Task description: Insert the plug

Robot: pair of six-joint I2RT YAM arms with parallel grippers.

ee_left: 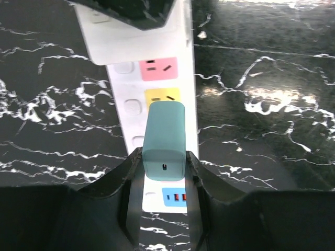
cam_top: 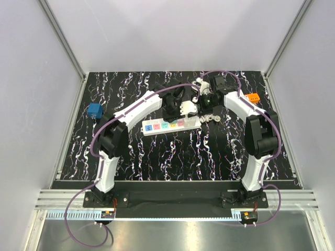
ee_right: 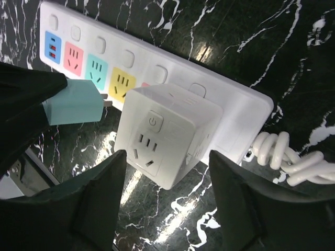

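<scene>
**Plug held over the strip, prongs not yet seated**

- Step in hand: lining up for insertion. The left gripper (ee_left: pixel 164 157) has its fingers (ee_left: pixel 125 178) clamped on the sides of the teal plug (ee_left: pixel 164 136). It holds the plug just above the white power strip (ee_left: pixel 184 63), which lies across the middle of the counter (cam_top: pixel 209 157).
- The right wrist view shows the plug's metal prongs bare, their tips close to the yellow socket (ee_right: pixel 121 83) and short of any slot. Judged: not inserted.
- The right gripper (ee_right: pixel 167 157) sits at the strip's right end, fingers (ee_right: pixel 99 193) apart on either side of the white cube adapter (ee_right: pixel 167 130). Cannot tell whether they touch it. It is still opening and moving, not steadying the strip.
- Next move, as judged: square the prongs to one socket's slots, then press straight in while the strip is kept from sliding. A tilted plug would likely jam or push the strip along.
- Receptacles: the cube adapter fills the right end of the strip. The yellow socket and the teal socket (ee_right: pixel 96 70) show empty
- No open container seen. A small blue object (cam_top: pixel 95 110) sits at the left edge, contents not discernible
</scene>
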